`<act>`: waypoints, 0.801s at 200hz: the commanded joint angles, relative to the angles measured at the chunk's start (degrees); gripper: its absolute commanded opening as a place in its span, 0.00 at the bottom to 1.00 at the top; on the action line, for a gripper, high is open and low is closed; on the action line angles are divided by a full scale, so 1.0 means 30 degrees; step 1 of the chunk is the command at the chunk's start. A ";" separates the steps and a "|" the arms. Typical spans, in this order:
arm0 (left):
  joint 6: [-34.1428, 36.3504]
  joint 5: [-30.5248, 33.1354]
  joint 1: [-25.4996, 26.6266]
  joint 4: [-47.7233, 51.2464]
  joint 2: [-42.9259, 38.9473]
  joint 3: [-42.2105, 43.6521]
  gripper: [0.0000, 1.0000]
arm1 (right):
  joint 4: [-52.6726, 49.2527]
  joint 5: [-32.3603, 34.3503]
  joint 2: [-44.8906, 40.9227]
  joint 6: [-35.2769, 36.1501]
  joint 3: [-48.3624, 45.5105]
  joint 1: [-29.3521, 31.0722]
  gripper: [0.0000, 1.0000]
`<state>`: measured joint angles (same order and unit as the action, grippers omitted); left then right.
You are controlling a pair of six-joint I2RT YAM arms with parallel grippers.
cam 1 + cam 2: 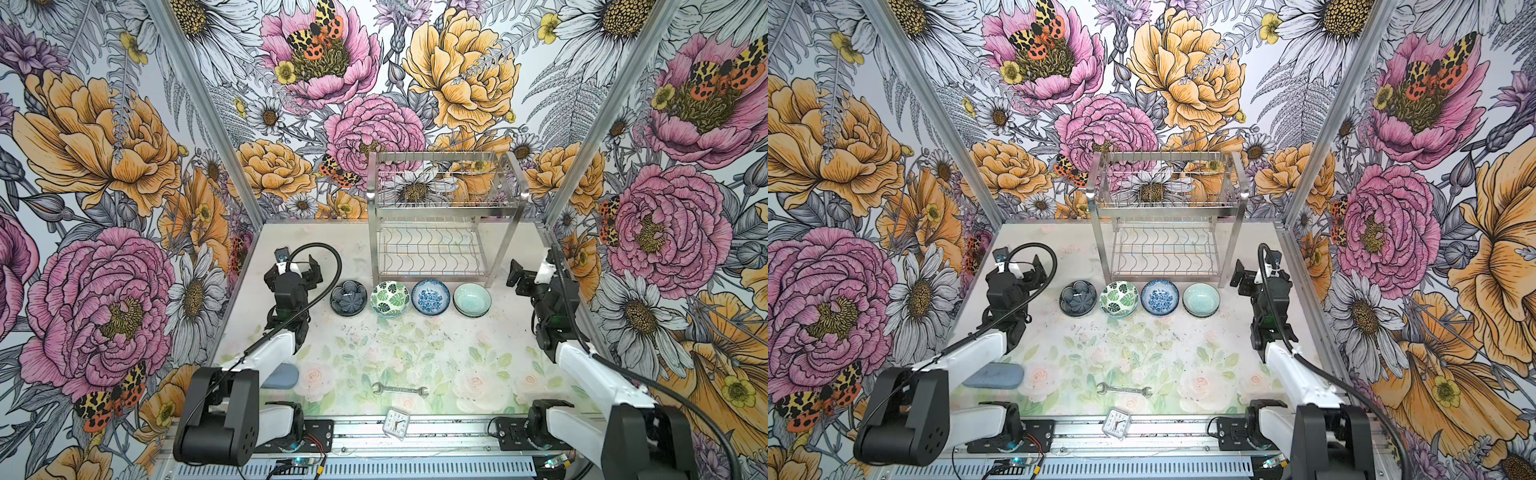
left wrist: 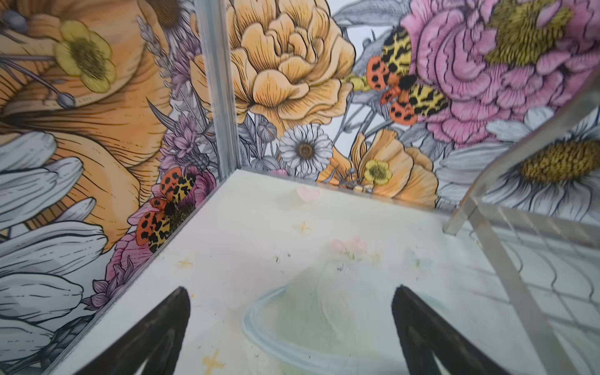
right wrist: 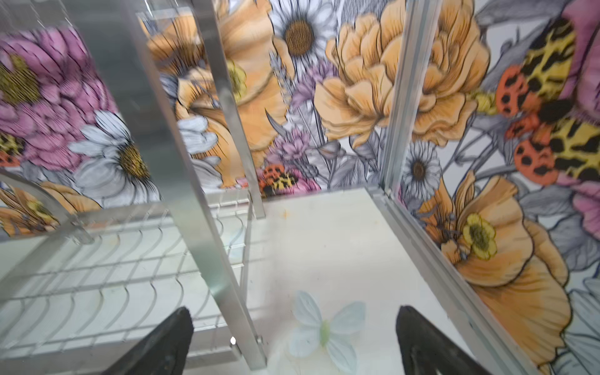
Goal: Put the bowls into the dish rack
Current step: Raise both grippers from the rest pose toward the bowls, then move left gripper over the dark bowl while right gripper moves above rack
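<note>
Four bowls stand in a row in front of the dish rack (image 1: 440, 208) in both top views: dark grey-blue (image 1: 348, 298), green-leaf (image 1: 390, 298), blue floral (image 1: 431, 296) and pale celadon (image 1: 471, 298), the last with a second rim showing under it. The rack's tiers hold nothing. My left gripper (image 1: 296, 272) hovers left of the dark bowl, open and empty. My right gripper (image 1: 534, 274) is right of the celadon bowl, beside the rack's front right leg (image 3: 201, 227), also open and empty. The left wrist view shows bare tabletop between the fingers (image 2: 168, 318).
A wrench (image 1: 400, 390) lies near the front middle, with a small clock (image 1: 397, 422) on the front rail. A blue-grey pad (image 1: 280, 378) sits under the left arm. Flowered walls with metal corner posts (image 1: 245, 224) close the table in on three sides.
</note>
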<state>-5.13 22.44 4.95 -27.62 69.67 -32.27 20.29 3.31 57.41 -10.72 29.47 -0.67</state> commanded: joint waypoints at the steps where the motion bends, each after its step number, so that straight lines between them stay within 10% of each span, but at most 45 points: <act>1: -0.2726 0.1165 0.0204 0.5989 -0.1220 -0.1814 0.99 | -0.4940 0.0821 -0.1193 -0.0611 0.1258 0.0988 1.00; 66: -0.4298 -0.1522 0.1081 1.4708 -0.2052 -0.5032 0.99 | -1.1480 0.2402 0.1562 -0.0129 0.7461 0.4526 0.98; 160: -0.4450 -0.4519 0.1831 1.4929 0.2396 -0.4764 0.92 | -1.2710 0.3335 0.4660 0.1114 1.0201 0.7049 0.98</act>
<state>-17.87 13.06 10.00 17.78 75.57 -46.61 -16.53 11.44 70.87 -8.67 58.15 20.29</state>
